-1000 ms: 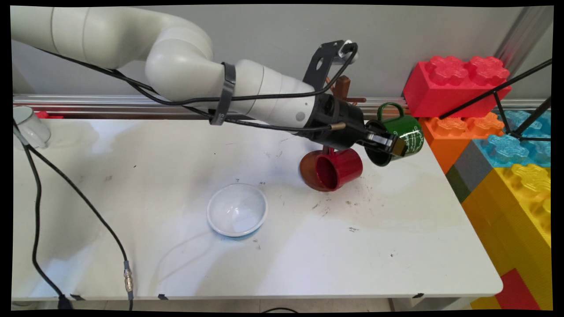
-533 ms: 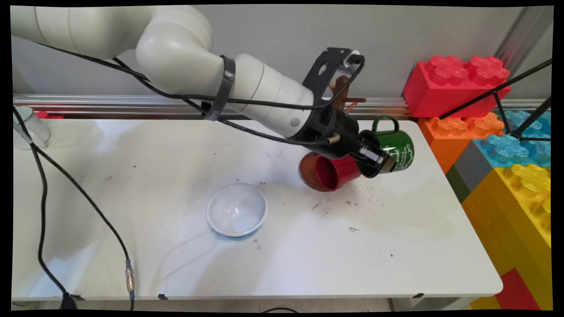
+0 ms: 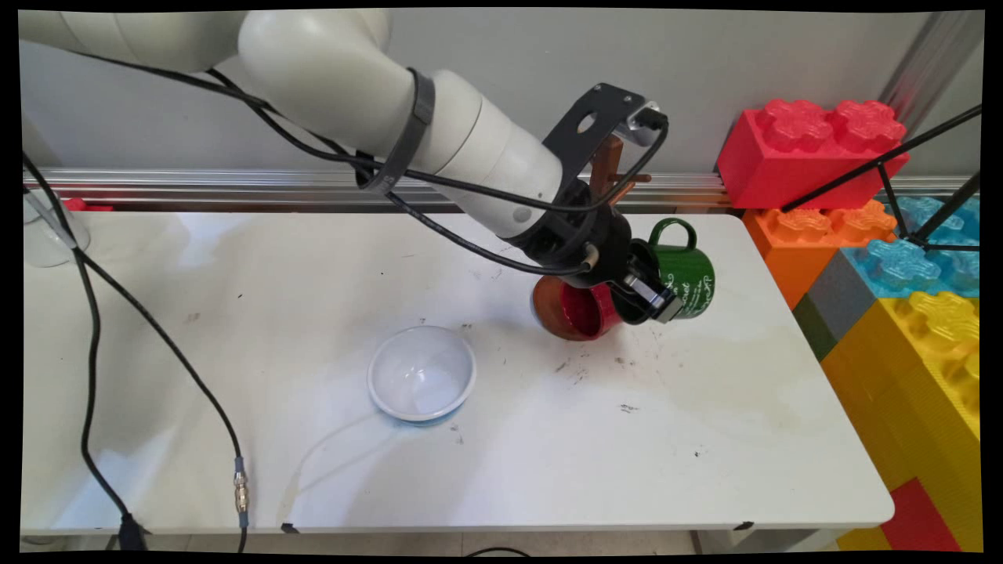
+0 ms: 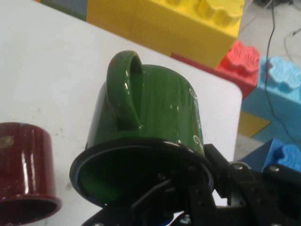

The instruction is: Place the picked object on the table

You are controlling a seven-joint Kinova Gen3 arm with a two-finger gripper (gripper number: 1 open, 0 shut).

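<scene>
Green mug (image 3: 683,276) tilted, rim clamped by hand (image 3: 647,296), beside red mug (image 3: 589,309)

The white arm (image 3: 439,141) slopes down from the upper left toward the table's right side. Its black gripper (image 3: 649,294) is clamped on a rim, one finger inside.

On my feed the white counter (image 3: 705,439) carries a white bowl (image 3: 421,374) near its middle, upright, well apart from the mugs. A brown wooden mug tree (image 3: 607,160) stands at the far edge. Big toy bricks stack beside the right edge: red (image 3: 807,149), orange (image 3: 815,227), blue (image 3: 913,258), yellow (image 3: 917,368). A clear glass (image 3: 48,231) stands far left.
</scene>
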